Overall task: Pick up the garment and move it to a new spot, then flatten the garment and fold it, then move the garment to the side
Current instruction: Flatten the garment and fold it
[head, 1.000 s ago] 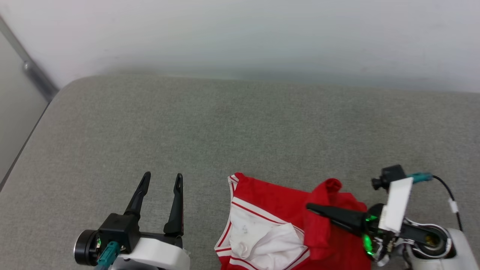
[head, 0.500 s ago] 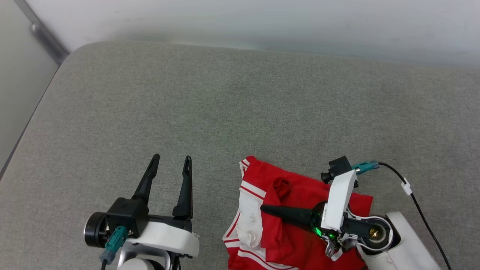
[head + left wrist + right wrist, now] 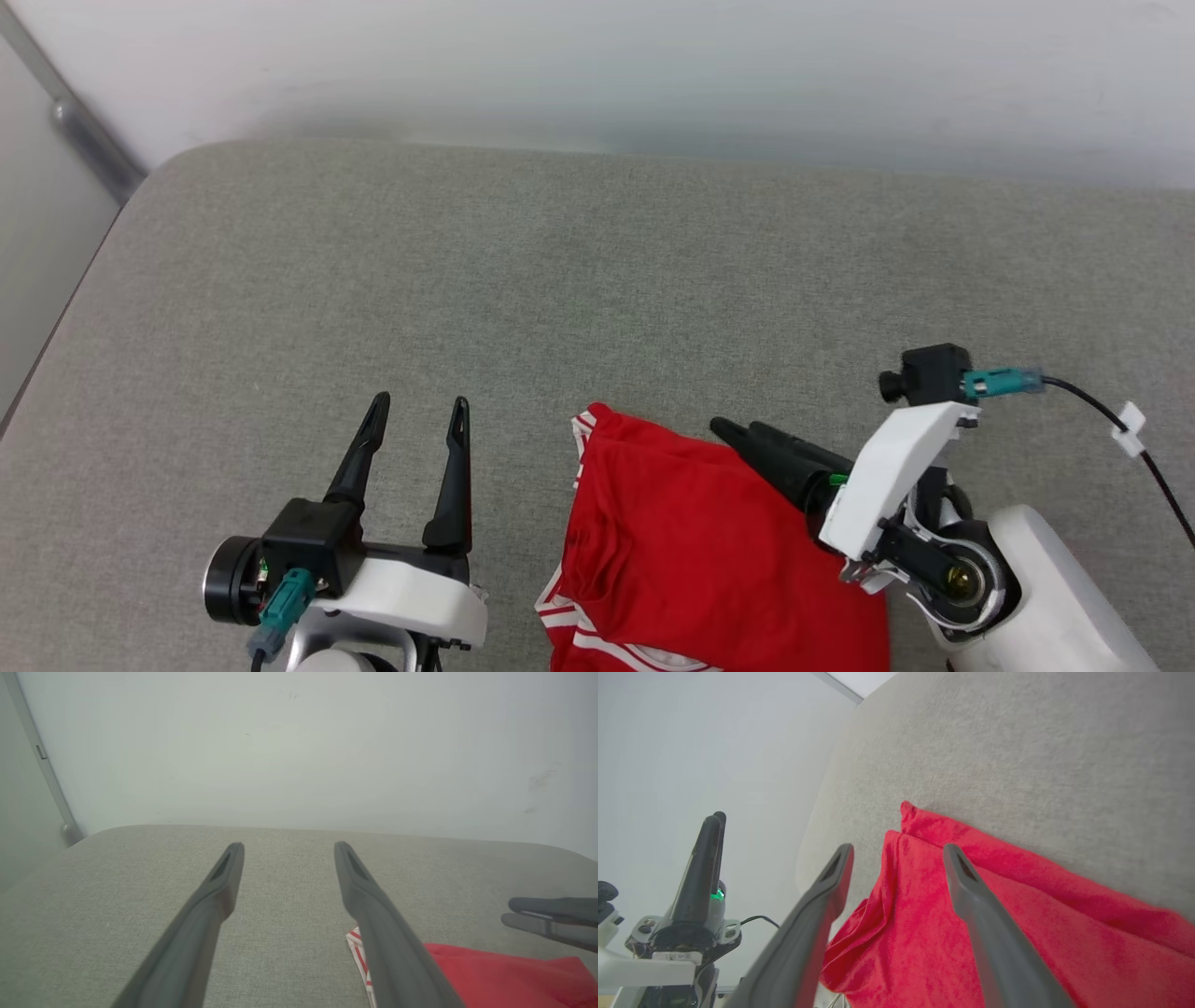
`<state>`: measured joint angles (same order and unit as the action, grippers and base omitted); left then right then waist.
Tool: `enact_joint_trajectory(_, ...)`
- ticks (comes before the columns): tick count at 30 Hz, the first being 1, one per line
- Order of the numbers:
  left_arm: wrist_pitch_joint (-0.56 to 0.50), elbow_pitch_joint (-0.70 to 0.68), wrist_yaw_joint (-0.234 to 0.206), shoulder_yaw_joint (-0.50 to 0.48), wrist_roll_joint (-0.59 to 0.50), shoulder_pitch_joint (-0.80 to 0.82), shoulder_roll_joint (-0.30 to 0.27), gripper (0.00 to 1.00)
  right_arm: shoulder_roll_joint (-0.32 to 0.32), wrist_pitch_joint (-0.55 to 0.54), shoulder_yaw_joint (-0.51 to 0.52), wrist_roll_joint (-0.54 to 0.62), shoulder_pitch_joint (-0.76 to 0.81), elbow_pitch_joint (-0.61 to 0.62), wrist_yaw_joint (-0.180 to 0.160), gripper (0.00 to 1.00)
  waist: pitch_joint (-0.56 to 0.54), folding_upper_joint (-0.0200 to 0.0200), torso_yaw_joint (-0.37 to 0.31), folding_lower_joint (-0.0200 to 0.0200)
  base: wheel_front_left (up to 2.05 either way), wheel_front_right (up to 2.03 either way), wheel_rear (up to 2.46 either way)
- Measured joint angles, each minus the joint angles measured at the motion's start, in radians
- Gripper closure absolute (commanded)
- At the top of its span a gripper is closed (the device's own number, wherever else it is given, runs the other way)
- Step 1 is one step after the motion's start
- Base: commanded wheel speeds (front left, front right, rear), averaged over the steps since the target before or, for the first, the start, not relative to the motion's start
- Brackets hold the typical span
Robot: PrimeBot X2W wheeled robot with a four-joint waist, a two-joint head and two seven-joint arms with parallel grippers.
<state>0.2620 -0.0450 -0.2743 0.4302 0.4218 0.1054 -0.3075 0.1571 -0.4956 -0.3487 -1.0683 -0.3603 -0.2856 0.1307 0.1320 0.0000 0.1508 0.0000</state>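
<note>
Garment (image 3: 691, 551) beneath right gripper (image 3: 735, 427) (fingers apart)

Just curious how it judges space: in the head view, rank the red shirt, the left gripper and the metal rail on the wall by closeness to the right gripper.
1. The garment, just under the right gripper.
2. The left gripper, off to its left.
3. The metal rail, far off in the upper-left corner.

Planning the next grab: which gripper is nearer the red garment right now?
Right. The right gripper hangs open over the garment at its far edge, fingers above the red cloth without gripping it. The left gripper stands open off its left side, above the grey surface.
</note>
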Motion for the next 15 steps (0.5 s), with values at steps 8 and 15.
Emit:
enact_joint_trajectory(8,0.001,0.014,-0.021,-0.022,0.003,-0.029,-0.018,0.0,0.06,0.316,0.111,0.29,0.053,-0.02,0.0,0.0,-0.049,0.0,-0.063,0.0,0.0,0.0,0.0)
enact_joint_trajectory(15,-0.004,0.013,-0.043,-0.047,0.016,-0.067,-0.038,0.0,0.072,0.409,0.268,0.44,0.143,0.054,0.0,0.0,-0.088,0.0,-0.12,0.0,0.0,0.0,0.0)
